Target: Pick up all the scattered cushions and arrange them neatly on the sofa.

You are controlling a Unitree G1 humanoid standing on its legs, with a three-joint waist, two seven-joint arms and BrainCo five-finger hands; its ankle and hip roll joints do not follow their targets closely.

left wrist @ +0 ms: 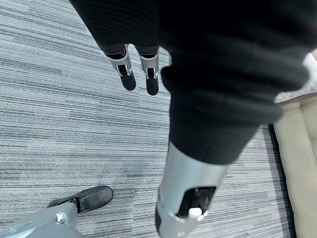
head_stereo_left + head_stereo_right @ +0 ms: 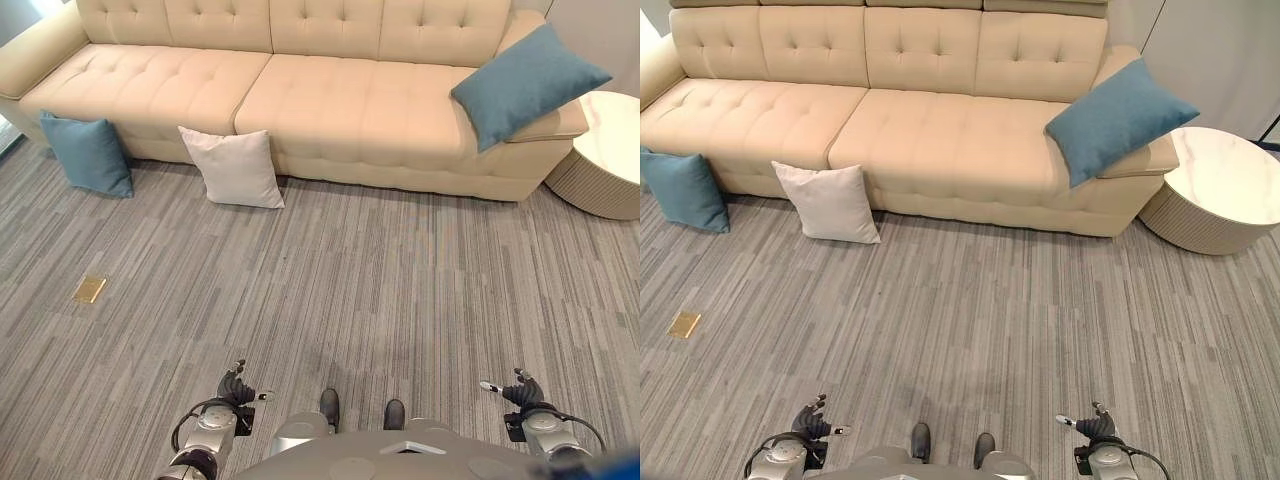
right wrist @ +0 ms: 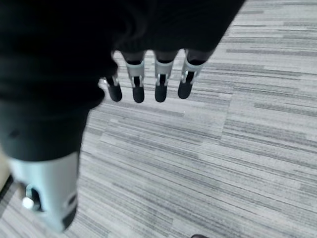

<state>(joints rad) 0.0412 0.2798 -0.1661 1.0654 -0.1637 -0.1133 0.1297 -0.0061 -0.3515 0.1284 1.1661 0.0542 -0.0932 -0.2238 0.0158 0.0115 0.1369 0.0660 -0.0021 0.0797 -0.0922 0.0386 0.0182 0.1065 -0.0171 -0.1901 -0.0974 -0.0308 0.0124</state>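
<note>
cushions, white and blue, lean against sofa, well apart from both relaxed, empty hands.

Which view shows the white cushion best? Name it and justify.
The left eye view: the white cushion stands whole on the carpet, leaning against the sofa front. The right eye view shows it too, further left. The left wrist view shows only part of it, the right wrist view mostly carpet and hand.

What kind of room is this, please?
Probably a living room or lounge: a long beige tufted sofa, loose cushions, such as a white cushion propped on the grey carpet against the sofa front, and a round low side table.
</note>
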